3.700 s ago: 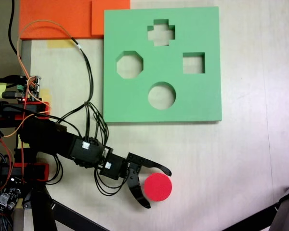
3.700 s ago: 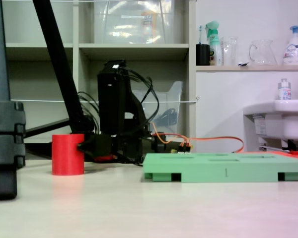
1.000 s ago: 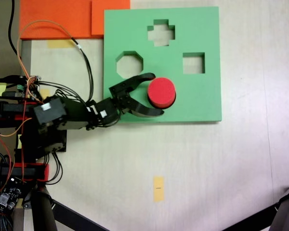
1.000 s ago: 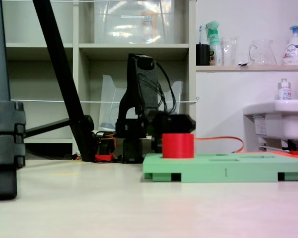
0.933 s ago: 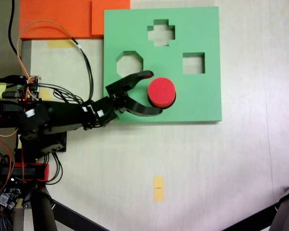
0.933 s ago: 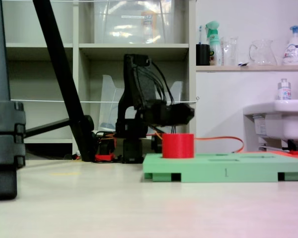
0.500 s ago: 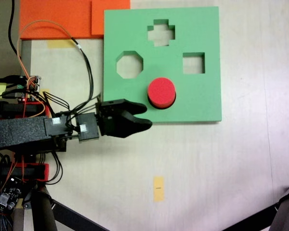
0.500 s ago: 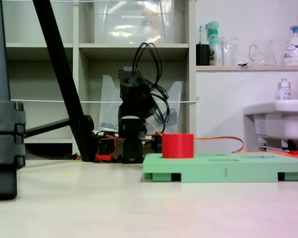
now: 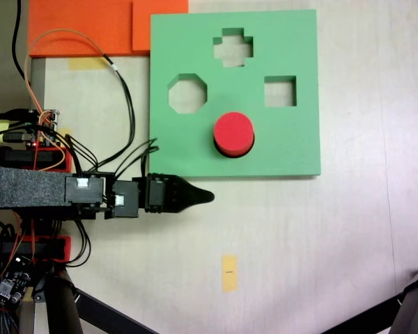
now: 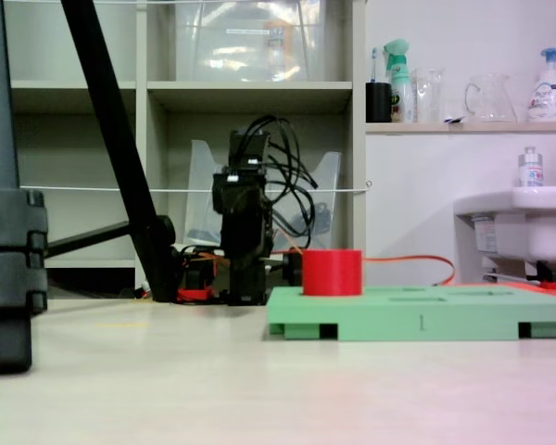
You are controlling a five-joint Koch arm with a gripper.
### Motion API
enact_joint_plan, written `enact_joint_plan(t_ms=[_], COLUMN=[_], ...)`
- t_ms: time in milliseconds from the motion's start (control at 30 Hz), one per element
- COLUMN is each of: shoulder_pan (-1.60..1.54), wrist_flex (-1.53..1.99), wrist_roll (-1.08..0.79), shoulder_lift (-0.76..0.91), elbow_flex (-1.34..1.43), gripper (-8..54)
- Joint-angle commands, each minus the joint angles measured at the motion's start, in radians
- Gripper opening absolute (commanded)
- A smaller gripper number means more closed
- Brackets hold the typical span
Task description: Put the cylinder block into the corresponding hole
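Observation:
The red cylinder block (image 9: 233, 132) stands in the round cutout of the green foam board (image 9: 292, 149), near the board's lower middle. Seen from table height, the cylinder block (image 10: 332, 272) sticks up above the green board (image 10: 417, 322). My gripper (image 9: 207, 196) is off the board, over the bare table below its lower left corner, well apart from the block. It is turned on edge, so a single dark pointed tip shows, aimed right. Nothing is seen between its jaws. The arm (image 10: 244, 222) stands behind the board's left end.
The board also has an octagonal cutout (image 9: 187, 93), a cross cutout (image 9: 233, 47) and a square cutout (image 9: 280, 91). Orange foam sheets (image 9: 90, 24) lie at top left. A yellow tape mark (image 9: 228, 272) is on the table. Tripod legs (image 9: 414, 303) stand at the lower corners.
The gripper let go of the cylinder in the round cutout, then drew back left and down off the board and rolled onto its edge. The cylinder has stayed put.

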Motion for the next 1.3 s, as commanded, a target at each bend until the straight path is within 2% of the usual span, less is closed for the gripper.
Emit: enact_joint_plan(t_ms=[0,100,333,533,1267], shoulder_pan=[0.005,0.006,0.011,0.012,0.011], wrist_flex=[-0.156,-0.367,-0.382,-0.17,-0.173], wrist_roll=[-0.035,-0.098,-0.149,-0.143,-0.143], shoulder_lift=[0.08,0.077,0.077,0.077,0.077], elbow_flex=[0.081,0.253,0.41,0.411,0.411], gripper=[35.9,33.9,33.7,34.3,33.9])
